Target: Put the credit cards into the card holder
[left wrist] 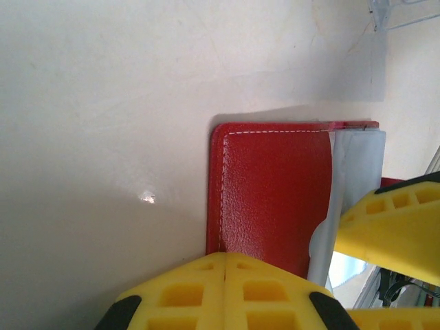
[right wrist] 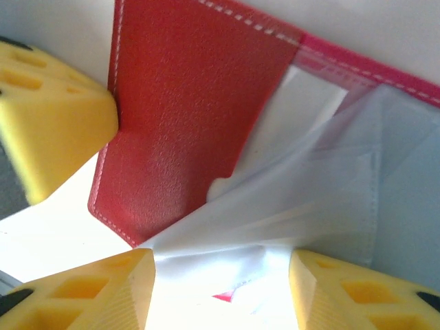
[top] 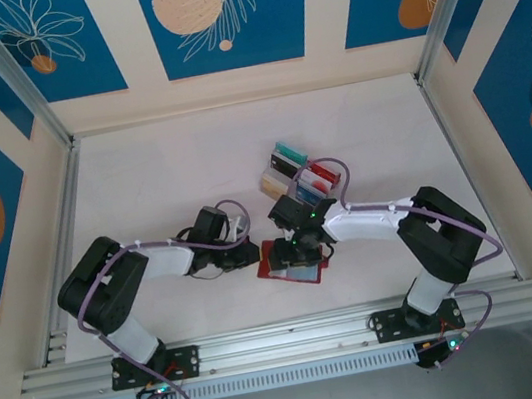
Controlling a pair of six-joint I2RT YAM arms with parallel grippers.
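Top external, right tool [top: 305, 244] partly covering card holder [top: 270, 263]

Top view looks down, far; both wrist views hug card holder [left wrist: 275, 192] (shared).

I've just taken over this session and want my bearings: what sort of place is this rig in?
Most likely a purpose-built robot test cell, not a home or shop: a white table framed in aluminium rails and boxed in by printed blue leaf-pattern wall panels.
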